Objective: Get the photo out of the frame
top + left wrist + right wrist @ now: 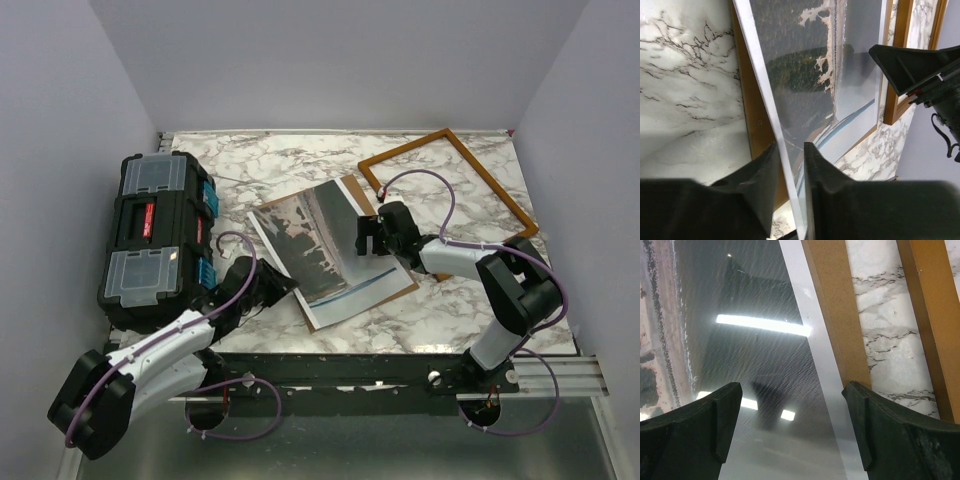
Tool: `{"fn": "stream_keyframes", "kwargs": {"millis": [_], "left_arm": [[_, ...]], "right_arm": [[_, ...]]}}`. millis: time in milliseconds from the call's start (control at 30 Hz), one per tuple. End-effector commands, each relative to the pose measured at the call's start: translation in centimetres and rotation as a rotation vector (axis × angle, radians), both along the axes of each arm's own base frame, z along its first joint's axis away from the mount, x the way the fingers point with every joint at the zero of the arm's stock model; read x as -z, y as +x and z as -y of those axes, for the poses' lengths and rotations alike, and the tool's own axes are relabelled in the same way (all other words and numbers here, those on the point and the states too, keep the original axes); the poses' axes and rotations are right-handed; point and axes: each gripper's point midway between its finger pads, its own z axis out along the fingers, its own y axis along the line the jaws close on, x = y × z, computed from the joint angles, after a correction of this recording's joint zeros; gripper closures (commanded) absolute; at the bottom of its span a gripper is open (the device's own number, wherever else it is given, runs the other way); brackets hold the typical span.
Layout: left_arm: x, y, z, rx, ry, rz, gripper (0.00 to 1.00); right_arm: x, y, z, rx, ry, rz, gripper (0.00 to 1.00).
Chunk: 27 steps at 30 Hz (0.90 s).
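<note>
The photo (322, 245), a grey-white landscape print with a pale border, lies on the brown backing board (352, 190) in the middle of the table. The orange-brown frame (495, 185) lies apart at the back right, with nothing in it. My left gripper (275, 287) is closing on the photo's near-left pale border. In the left wrist view (791, 150) that edge runs between the fingers, lifted off the board (747, 110). My right gripper (372, 235) is open just above the photo's right edge. In the right wrist view (792, 415) its fingers straddle the glossy photo (750, 340) and the board (835, 315).
A black toolbox (155, 235) with clear lids stands at the left, close beside my left arm. The frame's bars show beyond the board in the right wrist view (932, 315) and the left wrist view (893, 107). White walls close in the marble table (440, 315).
</note>
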Motion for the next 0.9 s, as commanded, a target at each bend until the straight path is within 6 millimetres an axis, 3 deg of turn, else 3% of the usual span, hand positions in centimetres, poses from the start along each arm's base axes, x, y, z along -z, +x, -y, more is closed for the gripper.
{"fn": "stream_keyframes", "kwargs": {"millis": [0,100,167,367,567,667,867], "left_arm": [[-3.7,1.0,2.0,0.062,-0.072,0.077,0.82],[-3.5,0.7,2.2,0.083,-0.055,0.036,0.89],[-3.4,0.5,2.3,0.102,-0.045,0.003,0.99],[-2.3,-0.1,2.4,0.118,-0.04,-0.095,1.0],[-1.9,-0.6,1.6,0.075,-0.025,-0.148,1.0],[-2.1,-0.7,1.0,0.055,-0.004,-0.176,1.0],[-2.4,-0.8,0.6,0.036,0.004,-0.204,1.0]], "right_arm": [[3.5,-3.7,-0.1,-0.066,-0.029,-0.172,0.08],[3.2,-3.7,-0.3,-0.083,-0.033,-0.17,0.07],[2.8,-3.6,-0.2,-0.085,-0.038,-0.162,0.07],[0.7,-3.4,-0.2,-0.105,-0.042,-0.131,0.03],[-4.6,-4.4,-0.9,-0.134,-0.064,-0.023,0.0],[-7.0,-6.7,-2.5,-0.198,-0.059,0.025,0.0],[-9.6,-14.6,-7.1,-0.439,-0.025,0.134,0.0]]}}
